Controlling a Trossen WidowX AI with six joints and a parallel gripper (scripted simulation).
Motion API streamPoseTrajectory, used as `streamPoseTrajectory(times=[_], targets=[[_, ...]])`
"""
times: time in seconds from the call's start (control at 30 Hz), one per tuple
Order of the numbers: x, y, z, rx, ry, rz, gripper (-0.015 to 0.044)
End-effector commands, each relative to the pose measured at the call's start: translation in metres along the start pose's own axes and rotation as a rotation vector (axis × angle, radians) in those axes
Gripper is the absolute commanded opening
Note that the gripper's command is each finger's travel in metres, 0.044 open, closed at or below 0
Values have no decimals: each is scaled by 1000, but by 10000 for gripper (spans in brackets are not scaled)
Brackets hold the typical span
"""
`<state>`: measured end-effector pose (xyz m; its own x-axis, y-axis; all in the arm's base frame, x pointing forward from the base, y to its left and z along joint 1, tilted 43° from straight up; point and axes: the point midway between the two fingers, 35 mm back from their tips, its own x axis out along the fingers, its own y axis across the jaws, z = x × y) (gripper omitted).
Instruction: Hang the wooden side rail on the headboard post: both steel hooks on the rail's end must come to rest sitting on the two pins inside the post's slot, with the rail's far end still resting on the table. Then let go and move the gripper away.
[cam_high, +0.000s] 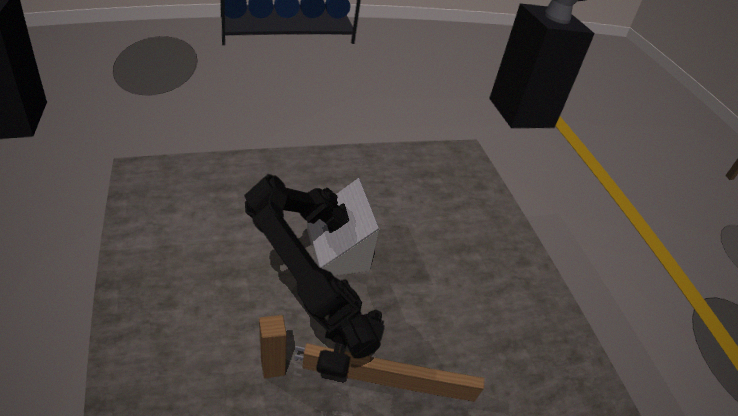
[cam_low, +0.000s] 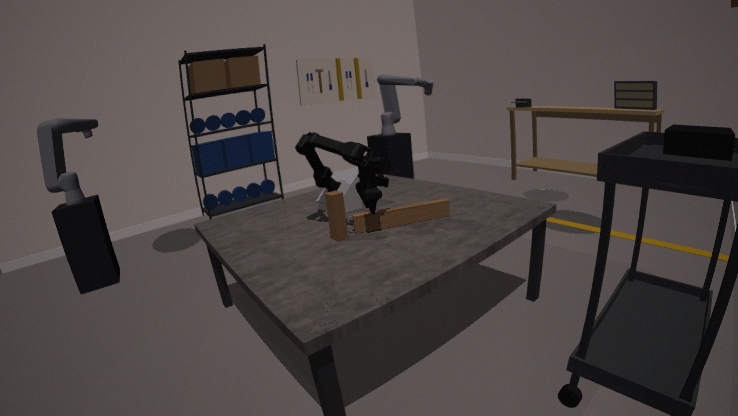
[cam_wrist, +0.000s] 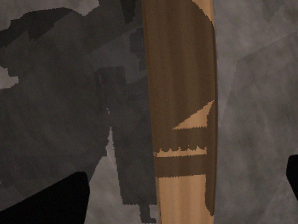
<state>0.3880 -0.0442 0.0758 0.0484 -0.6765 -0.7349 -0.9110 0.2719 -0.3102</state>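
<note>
Grey mottled table (cam_low: 320, 279) in a dim workshop, with a shelf rack (cam_low: 231, 131) against the back wall and a dark cart (cam_low: 666, 268) at the right: a black arm reaches from its pale base block (cam_high: 347, 235) down over a wooden rail (cam_high: 408, 376) lying flat on the surface. The rail's near end points at an upright wooden post (cam_high: 272, 346), with a small gap between them where steel hooks (cam_high: 298, 354) show faintly; whether the hooks are inside the post's slot cannot be made out, and the pins are hidden. The rail's far end rests on the table, well away from the post.

The gripper (cam_high: 345, 360) hangs directly above the rail close to its hooked end, jaws spread wide and holding nothing. In the top view one dark finger (cam_high: 332, 364) sits on the near side of the rail and the wrist body on the far side, so the jaws appear to straddle the rail's width. The wrist view agrees: the rail (cam_wrist: 181, 116) runs straight up the frame between the two finger shadows, its long axis lying across the line along which the jaws would close.

By the look of it, the grasp is lined up but not yet made; closing across the rail's narrow width near the hooks seems the next step before lifting that end toward the post.
</note>
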Motion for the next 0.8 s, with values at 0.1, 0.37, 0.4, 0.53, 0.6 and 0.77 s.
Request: streamPoseTrajectory(times=[0.1,0.37,0.4,0.53,0.6,0.77], targets=[[11,1,1,-10,6,0,440],[24,1,1,-10,6,0,440],[26,1,1,-10,6,0,440],[32,1,0,-10,6,0,440],[35,1,0,-10,6,0,440],[43,1,0,-10,7,0,440]])
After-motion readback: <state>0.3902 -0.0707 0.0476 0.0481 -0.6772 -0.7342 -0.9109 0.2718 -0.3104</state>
